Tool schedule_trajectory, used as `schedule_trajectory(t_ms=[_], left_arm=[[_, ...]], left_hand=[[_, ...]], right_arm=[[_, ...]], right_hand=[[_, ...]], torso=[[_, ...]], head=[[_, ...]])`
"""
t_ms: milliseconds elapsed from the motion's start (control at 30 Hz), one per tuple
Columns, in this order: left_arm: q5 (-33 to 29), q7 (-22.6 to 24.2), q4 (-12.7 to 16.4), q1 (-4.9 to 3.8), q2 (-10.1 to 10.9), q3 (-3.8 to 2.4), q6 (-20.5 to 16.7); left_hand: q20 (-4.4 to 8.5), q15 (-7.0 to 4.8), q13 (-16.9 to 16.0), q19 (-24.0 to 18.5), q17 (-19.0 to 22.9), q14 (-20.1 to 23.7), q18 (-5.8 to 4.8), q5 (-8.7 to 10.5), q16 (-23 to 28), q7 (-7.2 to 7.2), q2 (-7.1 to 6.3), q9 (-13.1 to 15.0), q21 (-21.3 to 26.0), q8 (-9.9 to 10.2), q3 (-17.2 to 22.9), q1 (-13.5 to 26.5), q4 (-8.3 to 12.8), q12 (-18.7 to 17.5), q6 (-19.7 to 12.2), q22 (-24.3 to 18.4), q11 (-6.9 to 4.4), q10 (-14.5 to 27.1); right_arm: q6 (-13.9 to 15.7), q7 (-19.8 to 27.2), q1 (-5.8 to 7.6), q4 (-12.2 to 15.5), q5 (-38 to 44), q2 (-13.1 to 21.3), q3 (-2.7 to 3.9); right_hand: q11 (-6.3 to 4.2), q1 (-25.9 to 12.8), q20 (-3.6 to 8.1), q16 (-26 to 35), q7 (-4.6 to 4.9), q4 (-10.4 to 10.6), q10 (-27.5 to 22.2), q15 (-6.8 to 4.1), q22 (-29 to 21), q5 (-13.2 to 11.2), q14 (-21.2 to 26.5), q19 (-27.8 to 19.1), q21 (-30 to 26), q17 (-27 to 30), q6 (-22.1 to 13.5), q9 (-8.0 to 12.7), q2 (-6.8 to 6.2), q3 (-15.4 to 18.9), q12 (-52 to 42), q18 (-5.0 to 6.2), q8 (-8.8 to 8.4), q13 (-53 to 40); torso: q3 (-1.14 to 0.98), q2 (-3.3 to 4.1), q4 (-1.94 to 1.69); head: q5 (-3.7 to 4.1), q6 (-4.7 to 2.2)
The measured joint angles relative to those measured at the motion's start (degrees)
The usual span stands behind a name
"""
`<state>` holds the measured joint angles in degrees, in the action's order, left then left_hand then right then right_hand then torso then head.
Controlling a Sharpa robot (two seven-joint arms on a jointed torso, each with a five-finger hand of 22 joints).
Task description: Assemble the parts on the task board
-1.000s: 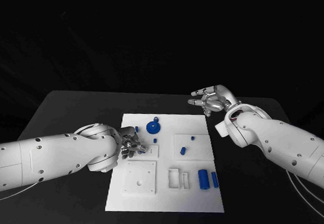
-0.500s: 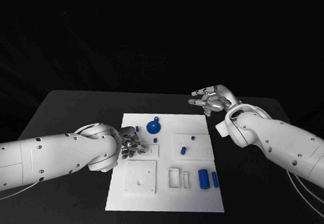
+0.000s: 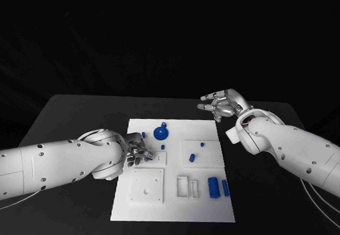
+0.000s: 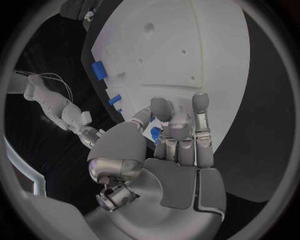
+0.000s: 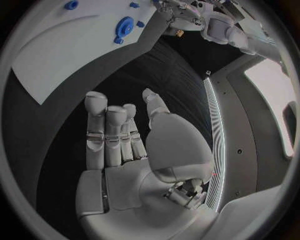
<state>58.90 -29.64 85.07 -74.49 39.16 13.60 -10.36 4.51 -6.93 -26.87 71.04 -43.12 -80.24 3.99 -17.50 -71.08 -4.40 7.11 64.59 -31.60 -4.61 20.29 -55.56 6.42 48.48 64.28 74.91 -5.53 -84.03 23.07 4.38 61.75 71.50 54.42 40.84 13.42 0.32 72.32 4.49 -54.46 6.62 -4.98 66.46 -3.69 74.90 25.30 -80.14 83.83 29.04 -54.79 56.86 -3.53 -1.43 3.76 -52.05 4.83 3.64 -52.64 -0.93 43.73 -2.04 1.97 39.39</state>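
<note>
We've got the left hand (image 3: 137, 150) at the task board's (image 3: 203, 213) left edge, fingers curled around a small blue part (image 4: 155, 134); it sits inside the grasp, so this hand is nearest by far. Long axis we can't tell, mostly hidden. Further out, the right hand (image 3: 221, 104) hovers past the board's far right corner, fingers spread, holding nothing.

Black table (image 3: 77, 112) with rounded far corners, matte top. Behind it, black backdrop with faint folds (image 3: 175, 37). Right wrist view: dark curtain (image 5: 169, 75), pale wall panels (image 5: 275, 85) beside it.
</note>
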Motion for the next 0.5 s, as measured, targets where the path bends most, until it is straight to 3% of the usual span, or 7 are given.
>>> schedule_trajectory(t_ms=[67, 133, 500], left_arm=[[0.0, 0.0, 0.0, -0.01, 0.0, -0.01, 0.1], [0.1, 0.0, -0.1, -0.01, -0.1, -0.01, 0.3], [0.5, 0.0, -0.3, -0.06, -0.1, -0.07, 1.2]], left_hand=[[-0.01, 0.0, -0.2, 0.0, -0.2, 0.0, 0.0, 2.51, -0.1, 0.0, 0.05, 0.0, 0.0, 0.0, -0.4, 0.0, -0.5, 0.0, 0.0, 0.0, 0.0, 0.0], [-0.13, 0.0, -0.2, -0.1, -0.2, 0.0, 0.0, 3.1, -0.1, 0.12, 0.07, 0.0, 0.0, 0.0, -1.1, -0.1, -1.1, 0.0, 0.1, 0.0, 0.0, 0.0], [-0.42, 0.0, -0.4, 0.0, -0.5, 0.0, 0.0, 3.83, -0.1, 0.41, 0.36, -0.2, 0.0, -0.1, -2.0, -0.8, -2.1, 0.0, 0.6, 0.0, -0.01, 0.0]], right_arm=[[0.0, 0.0, 0.0, 0.0, 0.0, 0.0, 0.0], [0.0, 0.0, 0.0, 0.0, 0.0, 0.0, 0.0], [-0.1, 0.0, -0.01, 0.0, 0.0, 0.0, 0.0]], right_hand=[[0.0, 0.0, 0.0, 0.0, 0.0, 0.0, 0.0, 0.0, 0.0, 0.0, 0.0, 0.0, 0.0, 0.0, 0.0, 0.0, 0.0, 0.0, 0.0, 0.0, 0.0, 0.0], [0.0, 0.0, 0.0, 0.0, 0.0, 0.0, 0.0, 0.0, 0.0, 0.0, 0.0, 0.0, 0.0, 0.0, 0.0, 0.0, 0.0, 0.0, 0.0, 0.01, 0.0, 0.0], [0.0, 0.0, 0.0, 0.0, 0.0, 0.0, 0.0, 0.0, 0.0, 0.0, 0.0, 0.0, 0.0, 0.0, 0.0, 0.0, 0.0, 0.0, 0.0, 0.0, 0.0, 0.0]], torso=[[-0.01, 0.0, 0.0], [-0.01, 0.0, 0.01], [-0.01, 0.0, 0.02]], head=[[0.01, 0.03], [0.03, 0.05], [0.14, 0.06]])
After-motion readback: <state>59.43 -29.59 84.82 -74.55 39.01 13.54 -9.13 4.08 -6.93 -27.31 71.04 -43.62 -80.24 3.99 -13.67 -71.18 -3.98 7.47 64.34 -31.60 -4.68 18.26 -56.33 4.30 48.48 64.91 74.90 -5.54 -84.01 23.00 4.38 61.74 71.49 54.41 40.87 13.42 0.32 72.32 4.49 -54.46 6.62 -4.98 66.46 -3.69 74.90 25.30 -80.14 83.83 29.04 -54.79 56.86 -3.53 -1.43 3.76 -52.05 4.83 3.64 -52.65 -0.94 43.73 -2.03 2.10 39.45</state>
